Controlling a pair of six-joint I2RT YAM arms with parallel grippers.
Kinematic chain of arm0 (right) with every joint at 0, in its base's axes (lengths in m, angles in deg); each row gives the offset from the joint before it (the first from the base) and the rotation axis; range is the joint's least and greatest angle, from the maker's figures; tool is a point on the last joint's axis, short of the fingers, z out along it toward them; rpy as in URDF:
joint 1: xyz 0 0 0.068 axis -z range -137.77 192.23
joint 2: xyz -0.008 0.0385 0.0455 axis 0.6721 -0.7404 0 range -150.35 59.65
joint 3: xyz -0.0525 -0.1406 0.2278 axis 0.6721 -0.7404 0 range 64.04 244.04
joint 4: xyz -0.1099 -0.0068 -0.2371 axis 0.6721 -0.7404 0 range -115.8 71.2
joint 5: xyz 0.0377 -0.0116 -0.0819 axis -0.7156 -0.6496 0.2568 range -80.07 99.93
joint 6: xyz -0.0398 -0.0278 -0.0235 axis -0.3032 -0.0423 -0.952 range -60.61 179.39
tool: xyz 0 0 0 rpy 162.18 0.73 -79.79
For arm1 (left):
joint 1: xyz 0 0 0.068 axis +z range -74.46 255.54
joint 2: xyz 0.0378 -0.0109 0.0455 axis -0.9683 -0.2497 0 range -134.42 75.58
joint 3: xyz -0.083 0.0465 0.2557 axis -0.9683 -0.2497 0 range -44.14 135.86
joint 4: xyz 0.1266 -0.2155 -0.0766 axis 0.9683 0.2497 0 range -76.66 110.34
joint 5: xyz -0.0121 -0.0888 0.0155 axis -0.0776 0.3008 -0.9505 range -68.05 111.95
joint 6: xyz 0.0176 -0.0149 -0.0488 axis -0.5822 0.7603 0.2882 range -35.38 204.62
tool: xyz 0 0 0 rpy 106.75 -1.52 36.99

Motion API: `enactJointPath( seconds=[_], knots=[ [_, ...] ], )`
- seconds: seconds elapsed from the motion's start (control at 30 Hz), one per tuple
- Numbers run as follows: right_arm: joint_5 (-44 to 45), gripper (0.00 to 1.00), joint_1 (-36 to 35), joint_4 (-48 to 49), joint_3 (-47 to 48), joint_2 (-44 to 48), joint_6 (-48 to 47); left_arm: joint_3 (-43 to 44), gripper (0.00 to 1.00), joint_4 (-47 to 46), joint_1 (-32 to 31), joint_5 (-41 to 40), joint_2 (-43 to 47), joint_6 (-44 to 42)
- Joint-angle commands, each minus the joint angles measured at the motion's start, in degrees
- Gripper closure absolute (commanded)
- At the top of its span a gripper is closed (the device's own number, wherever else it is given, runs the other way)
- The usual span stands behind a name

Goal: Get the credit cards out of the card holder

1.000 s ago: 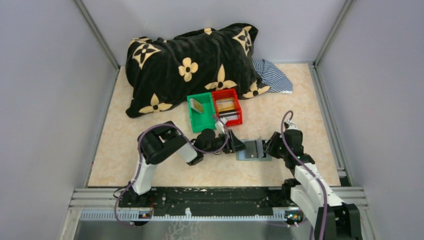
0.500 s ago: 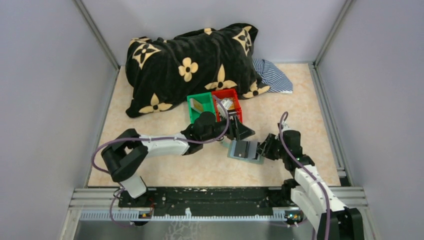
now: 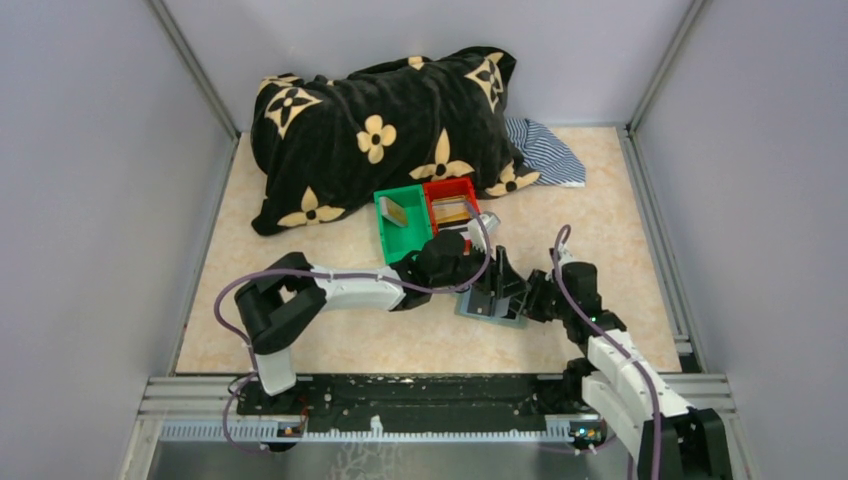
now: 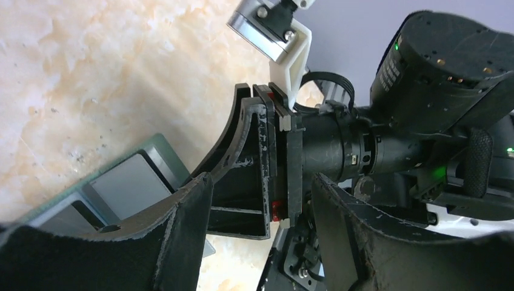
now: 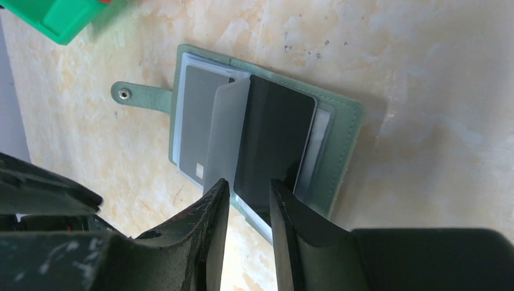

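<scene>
The card holder (image 3: 492, 303) is laid open on the table (image 3: 620, 220), with credit cards (image 5: 276, 139) tucked in it. Just behind it, leftward, the left bin (image 3: 400, 240) and right bin (image 3: 476, 225) are set side by side, cards in each. Behind them a pillow (image 3: 380, 130) is spread, with a cloth (image 3: 545, 150) at its right.

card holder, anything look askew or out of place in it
Yes. The card holder lies open, and a black card sits across its fold, seemingly loose rather than tucked into a pocket, its near edge between the fingers of the right gripper. Beside it a clear sleeve stands lifted.
</scene>
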Motion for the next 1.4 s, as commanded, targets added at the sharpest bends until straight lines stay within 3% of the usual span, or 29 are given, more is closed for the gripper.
enactJointPath(
  seconds=[0.0, 0.37, 0.63, 0.97, 1.2, 1.37],
  knots=[
    [-1.56, 0.68, -1.66, 5.64, 2.1, -3.09, 0.35, 1.81, 0.33, 1.17, -0.77, 0.29, 0.7, -1.28],
    [0.06, 0.68, -7.12, 13.55, 3.01, -11.19, 2.21, 1.14, 0.33, 3.08, -0.75, -2.11, 2.86, -2.76],
    [-0.08, 0.68, -7.69, 17.79, 0.94, -14.61, 4.05, -6.08, 0.33, -2.67, 1.28, -2.49, -3.22, 6.86],
    [3.49, 0.68, -7.53, 8.66, 2.63, -7.23, 2.84, -8.18, 0.34, -7.68, 2.75, -1.0, -10.96, 11.26],
    [7.8, 0.68, -7.21, -1.14, 5.56, 1.25, 1.43, -8.25, 0.34, -8.35, 3.22, -0.31, -12.08, 11.72],
    [12.18, 0.65, -7.24, -6.39, 8.38, 1.55, -2.01, -9.87, 0.34, -9.13, 3.7, -0.81, -11.95, 12.24]
  ],
)
